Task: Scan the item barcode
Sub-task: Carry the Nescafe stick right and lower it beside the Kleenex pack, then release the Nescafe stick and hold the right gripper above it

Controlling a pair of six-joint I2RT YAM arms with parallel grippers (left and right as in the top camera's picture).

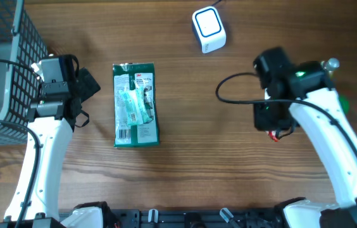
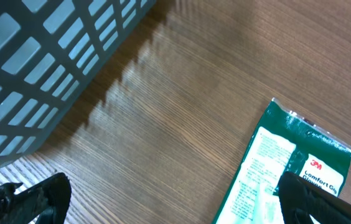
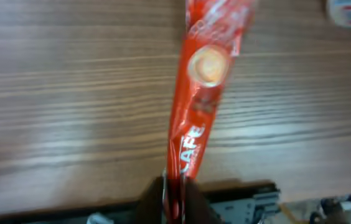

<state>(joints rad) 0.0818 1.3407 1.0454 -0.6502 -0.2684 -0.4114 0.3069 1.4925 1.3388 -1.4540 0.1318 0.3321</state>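
Note:
A slim red sachet [image 3: 197, 99] hangs in my right gripper [image 3: 175, 200], whose fingers are pressed against its end; it points away over the wood. From overhead only a red tip [image 1: 275, 134] shows under the right gripper [image 1: 272, 126], at the table's right. A white barcode scanner [image 1: 209, 28] stands at the back, left of that arm. A green 3M glove packet [image 1: 135, 104] lies flat left of centre. My left gripper [image 1: 85, 88] is open just left of it, its fingertips clear of the packet.
A grey mesh basket [image 1: 1, 69] stands at the far left, close behind the left arm; its wall [image 2: 45, 56] fills the left wrist view's top left. The right arm's black cable [image 1: 229, 95] loops over the table. The arm bases line the front edge.

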